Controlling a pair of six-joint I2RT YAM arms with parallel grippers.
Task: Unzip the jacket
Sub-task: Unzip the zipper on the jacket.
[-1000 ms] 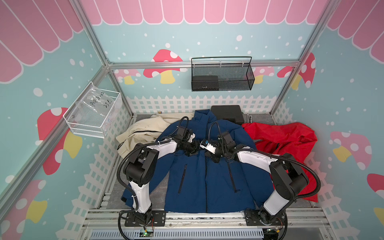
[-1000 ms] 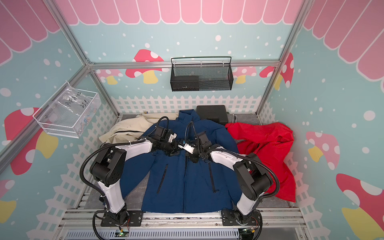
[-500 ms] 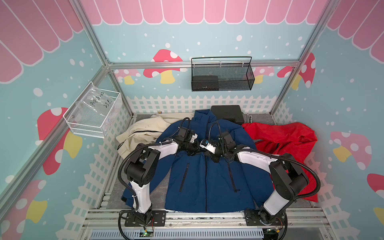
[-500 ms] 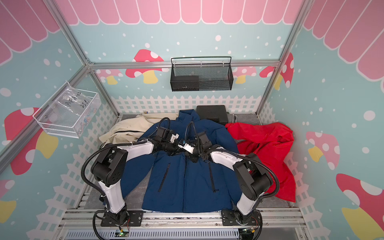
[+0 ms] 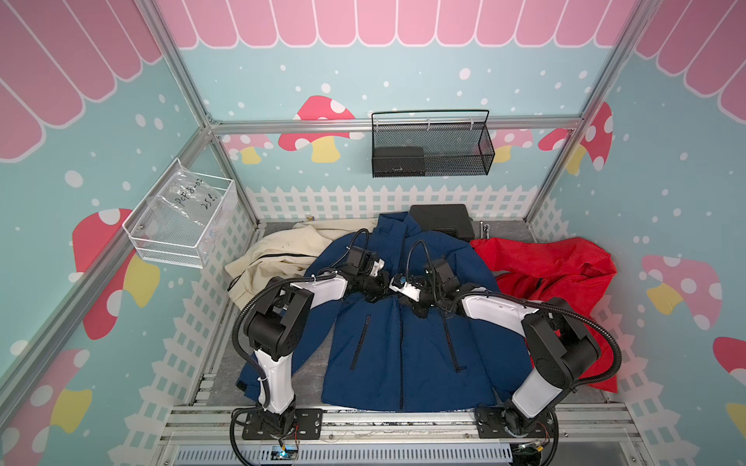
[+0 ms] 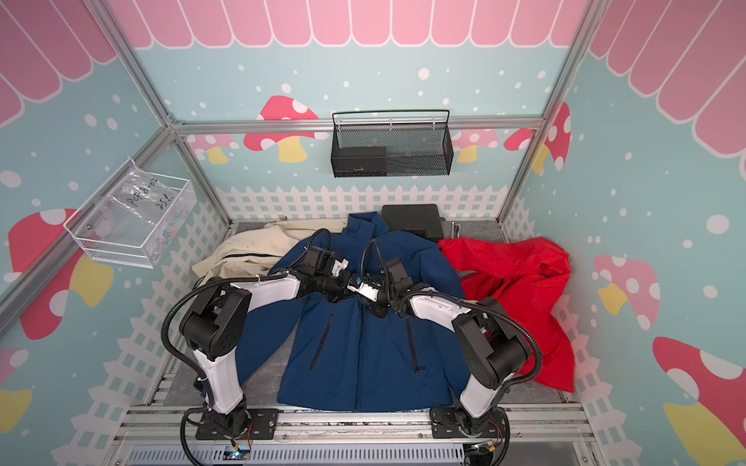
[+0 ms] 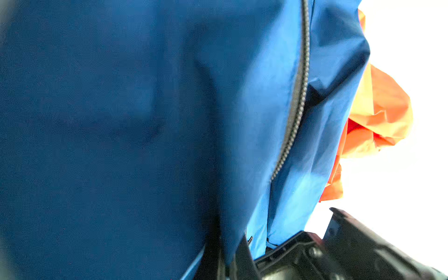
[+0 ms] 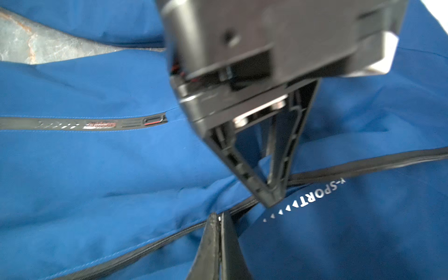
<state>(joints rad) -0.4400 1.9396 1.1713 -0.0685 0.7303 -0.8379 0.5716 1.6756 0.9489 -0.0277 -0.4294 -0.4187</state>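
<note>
A blue jacket (image 5: 403, 355) lies flat, front up, in the middle of the table in both top views. Its black front zipper (image 5: 401, 363) runs down the centre. Both grippers meet at the upper chest on that zipper. My left gripper (image 5: 381, 289) (image 7: 228, 257) is shut on a fold of blue fabric beside the zip; bare zipper teeth (image 7: 298, 97) run past it. My right gripper (image 5: 397, 297) (image 8: 219, 219) is shut at the zip line, with a small silvery bit of the zipper pull between its tips. The left gripper's fingers (image 8: 271, 194) touch down just beyond them.
A cream jacket (image 5: 282, 250) lies at the back left and a red jacket (image 5: 545, 274) at the right, both touching the blue one. A black case (image 5: 442, 220) sits behind the collar. A black mesh basket (image 5: 432, 149) and a clear bin (image 5: 181, 222) hang on the walls.
The left gripper has shut on the blue fabric beside the zip and shifted slightly toward the right gripper. The right arm has held still.
</note>
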